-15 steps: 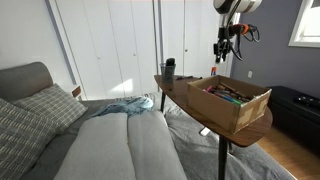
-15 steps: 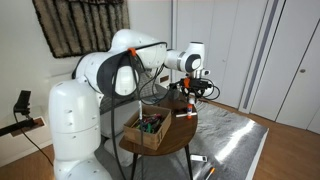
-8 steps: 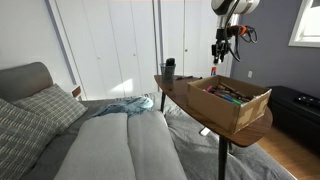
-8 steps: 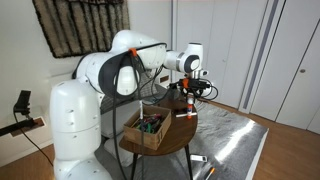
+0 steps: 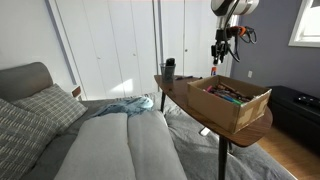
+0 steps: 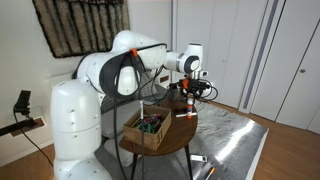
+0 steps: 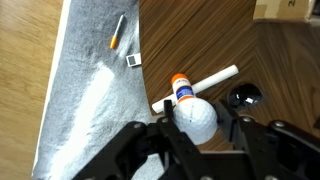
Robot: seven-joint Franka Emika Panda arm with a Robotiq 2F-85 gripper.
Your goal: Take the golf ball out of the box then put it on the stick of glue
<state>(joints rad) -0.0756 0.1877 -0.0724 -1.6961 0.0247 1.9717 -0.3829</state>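
The golf ball (image 7: 195, 118) is out of the box (image 5: 236, 101). The fingers (image 7: 232, 128) hold it, closed narrowly on its sides, and it hangs just above the orange-capped stick of glue (image 7: 180, 89) on the counter (image 7: 200, 40). A white tube (image 7: 215, 79) lies just beside the glue, with a dark cylinder (image 7: 245, 97) near. The likely trouble is the landing: the cap looks far smaller than the ball, so a release slightly off-centre would probably send the ball rolling off the counter's edge. Pressing down too hard could tip the slim stick.
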